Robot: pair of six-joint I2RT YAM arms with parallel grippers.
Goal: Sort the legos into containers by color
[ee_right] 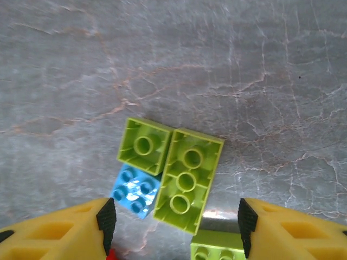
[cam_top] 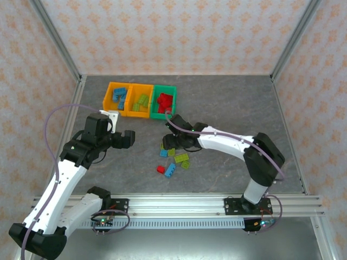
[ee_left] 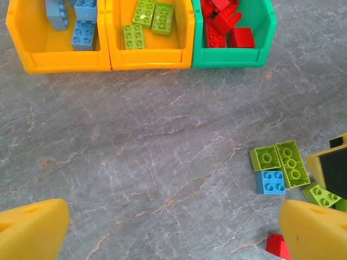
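Three joined containers stand at the back. The left orange-yellow bin (cam_top: 107, 97) holds blue legos, the middle orange-yellow bin (cam_top: 142, 114) lime ones, and the green bin (cam_top: 164, 86) red ones. Loose legos lie mid-table, among them a red brick (cam_top: 161, 169) and a blue brick (cam_top: 171, 170). My right gripper (ee_right: 177, 219) hangs open just above this pile. An upside-down long lime brick (ee_right: 187, 180) and a blue brick (ee_right: 135, 190) lie between its pads, touching neither. A small lime brick (ee_right: 144, 146) lies beyond them. My left gripper (ee_left: 173, 233) is wide open over bare table, left of the pile.
The table (cam_top: 233, 103) is grey marbled stone with patterned walls on three sides and a metal rail (cam_top: 179, 206) along the near edge. In the left wrist view the right gripper's yellow finger (ee_left: 328, 168) shows at the right edge, beside the lime bricks (ee_left: 293, 162).
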